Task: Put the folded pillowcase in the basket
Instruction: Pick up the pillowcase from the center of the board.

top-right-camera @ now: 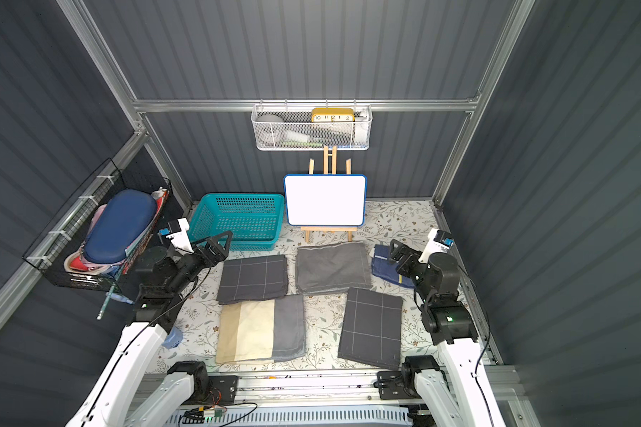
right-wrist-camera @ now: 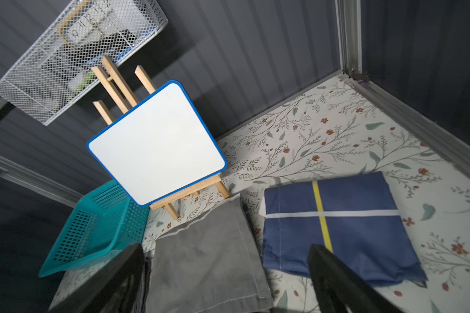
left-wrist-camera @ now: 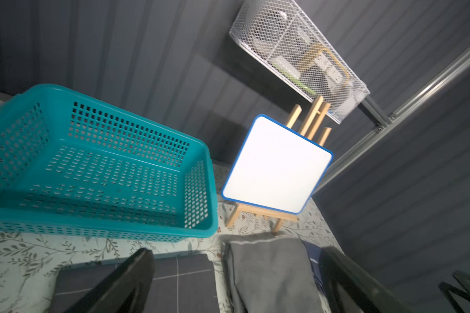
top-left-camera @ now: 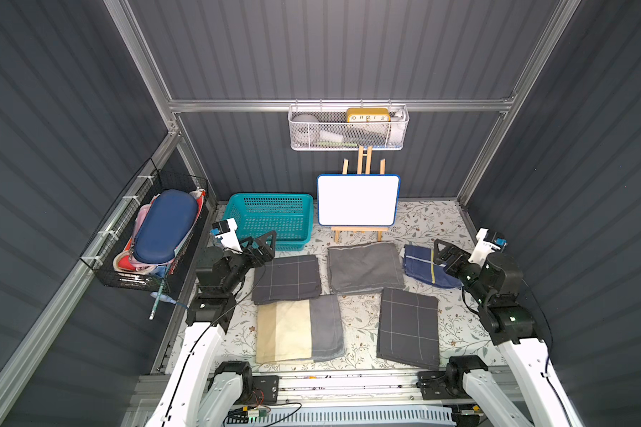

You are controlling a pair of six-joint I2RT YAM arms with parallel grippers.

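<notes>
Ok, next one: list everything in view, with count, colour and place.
basket: 1, teal, empty, back left.
checked cloths: 2, dark grey, folded; one before the basket, one front right.
plain cloth: 1, grey, folded, centre.
two-tone cloth: 1, cream and grey, folded, front.
blue cloth: 1, navy with yellow and white stripes, right.
whiteboard: 1, white, blue edge, on a wooden easel, back centre.
mesh rack: 1, white, back wall; holds a yellow clock.
wire basket: 1, black, left wall; holds a blue case.
tablecloth: 1, floral, under the cloths.
left gripper: 1, black, open, by the basket.
right gripper: 1, black, open, by the blue cloth.
</notes>
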